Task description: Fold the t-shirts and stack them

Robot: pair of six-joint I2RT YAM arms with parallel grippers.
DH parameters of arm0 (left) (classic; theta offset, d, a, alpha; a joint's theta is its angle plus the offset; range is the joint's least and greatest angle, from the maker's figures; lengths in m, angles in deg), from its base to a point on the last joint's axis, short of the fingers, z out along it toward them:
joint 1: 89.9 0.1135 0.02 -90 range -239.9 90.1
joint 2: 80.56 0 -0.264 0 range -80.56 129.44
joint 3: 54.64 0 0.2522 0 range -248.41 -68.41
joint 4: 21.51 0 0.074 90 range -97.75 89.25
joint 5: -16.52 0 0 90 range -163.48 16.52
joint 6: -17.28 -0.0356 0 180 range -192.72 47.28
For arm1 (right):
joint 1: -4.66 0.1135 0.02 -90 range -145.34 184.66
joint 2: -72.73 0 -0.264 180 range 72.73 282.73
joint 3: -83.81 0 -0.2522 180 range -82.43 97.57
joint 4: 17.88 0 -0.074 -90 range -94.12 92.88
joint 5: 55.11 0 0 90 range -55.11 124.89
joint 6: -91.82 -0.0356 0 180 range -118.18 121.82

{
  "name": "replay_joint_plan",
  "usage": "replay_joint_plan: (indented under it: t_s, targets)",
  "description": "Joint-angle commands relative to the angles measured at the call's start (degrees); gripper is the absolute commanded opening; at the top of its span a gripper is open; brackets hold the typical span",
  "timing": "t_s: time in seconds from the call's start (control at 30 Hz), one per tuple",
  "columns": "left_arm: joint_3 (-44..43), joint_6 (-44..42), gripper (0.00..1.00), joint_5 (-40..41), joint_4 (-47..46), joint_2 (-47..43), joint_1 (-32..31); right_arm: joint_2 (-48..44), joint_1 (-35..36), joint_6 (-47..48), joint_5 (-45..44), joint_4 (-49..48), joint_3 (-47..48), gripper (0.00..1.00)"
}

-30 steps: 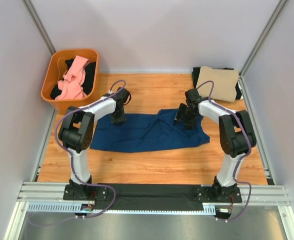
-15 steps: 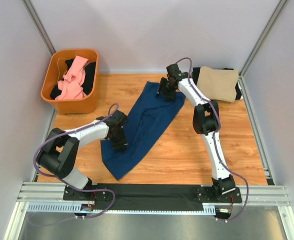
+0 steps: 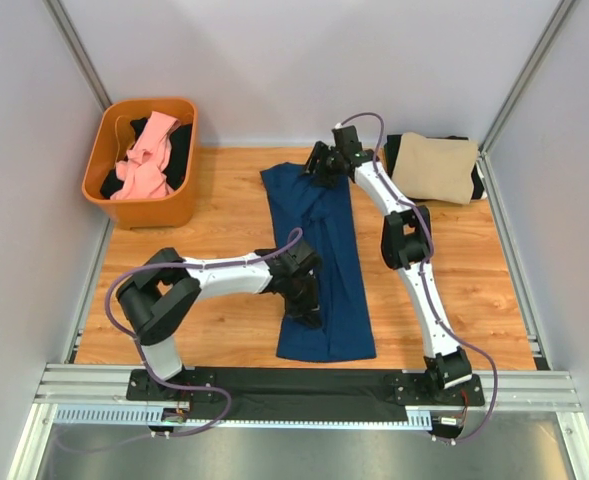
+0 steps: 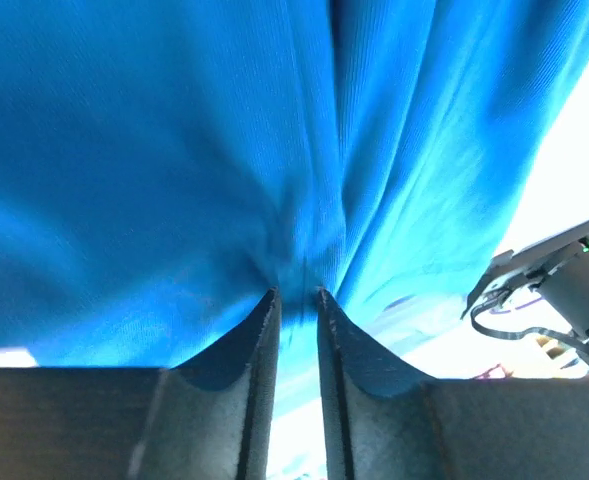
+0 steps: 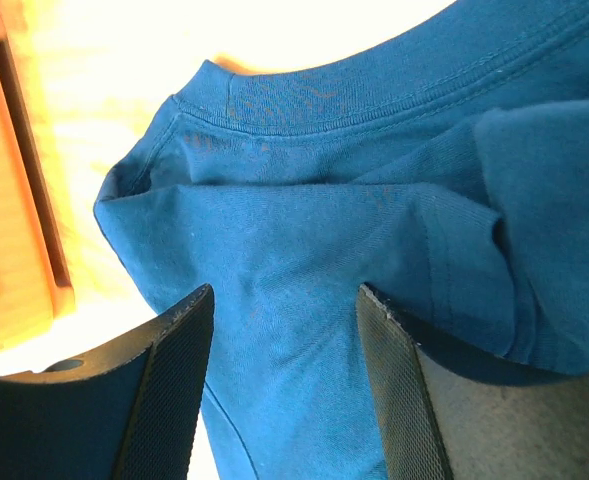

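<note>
Now | left pincer (image 4: 294, 293) presses on navy t-shirt (image 3: 336, 250) | basket (image 3: 158, 213) well apart

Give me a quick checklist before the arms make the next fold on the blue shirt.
1. Blue shirt stretched out lengthwise: ok.
2. Shirt lying smooth: not ok, creases run along the middle.
3. Left pincer pinching the cloth: not ok, its jaws stand slightly apart.
4. Right pincer gripping the collar end: cannot tell, its jaws stand apart over the cloth.
5. Folded pile apart from the shirt: ok.
</note>
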Motion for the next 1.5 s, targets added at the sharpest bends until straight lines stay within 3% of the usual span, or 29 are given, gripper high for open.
replay_joint_plan:
  t_s: [0.0,0.2,0.37,0.5,0.6,0.67,0.7,0.73,0.77,0.8,0.87,0.93,0.97,1.1,1.27,1.47]
  targets:
    - [-2.34,1.61,0.30,3.82,9.81,-6.49,-0.16,2.01,-2.59,-0.72,-3.39,-5.31,0.93,0.61]
    - [-3.14,2.23,0.37,10.94,20.27,-19.04,-1.83,1.75,-3.39,-2.38,-3.48,-11.02,1.19,0.62]
    - [-2.26,-1.18,0.37,22.18,25.12,-28.64,-2.45,-1.05,-3.56,-3.71,-0.42,-17.34,2.24,0.69]
    - [-0.42,-3.74,0.38,27.73,28.11,-34.96,-2.45,-11.30,-3.39,-3.01,5.21,-21.04,1.29,0.82]
    - [3.09,-4.89,0.40,29.93,27.15,-39.19,-2.45,-23.88,-3.56,-0.90,7.24,-20.26,-6.95,0.89]
    - [4.33,-5.94,0.40,31.33,26.88,-40.95,-2.45,-31.87,-3.47,2.87,5.41,-15.63,-18.89,0.90]
    - [4.94,-6.21,0.40,31.69,26.53,-42.70,-2.45,-40.79,-3.21,4.19,1.92,-14.20,-24.68,0.90]
    - [6.69,-6.30,0.45,32.13,26.27,-43.50,-2.45,-45.40,-2.95,5.59,-0.64,-12.88,-30.13,0.90]
    - [7.75,-6.56,0.48,31.96,24.96,-44.29,-2.45,-49.88,-2.34,7.09,-5.63,-10.43,-41.76,0.90]
    - [9.16,-6.39,0.49,31.69,24.08,-45.52,-2.45,-58.11,-2.16,7.45,-7.50,-9.19,-47.18,0.90]
    - [12.67,-6.91,0.51,28.45,19.71,-46.40,-2.45,-65.45,-1.72,7.54,-11.80,-3.67,-61.29,0.89]
    - [16.09,-6.74,0.52,24.59,16.35,-47.28,-2.45,-75.30,-0.23,6.84,-15.15,0.56,-70.47,0.89]
    - [17.24,-6.74,0.53,23.79,13.55,-47.37,-2.53,-81.68,1.43,6.23,-17.95,3.45,-79.40,0.89]
    - [23.04,-6.39,0.57,19.48,6.77,-47.90,-2.62,-98.41,6.80,-3.14,-23.95,7.51,-101.21,0.89]
    - [30.43,-3.84,0.59,16.84,-1.13,-49.48,-3.41,-114.85,14.70,-11.96,-28.26,13.13,-114.63,0.81]
    - [34.22,-0.59,0.59,17.36,-5.37,-47.82,-5.52,-121.73,18.40,-18.38,-22.83,9.11,-128.08,0.66]
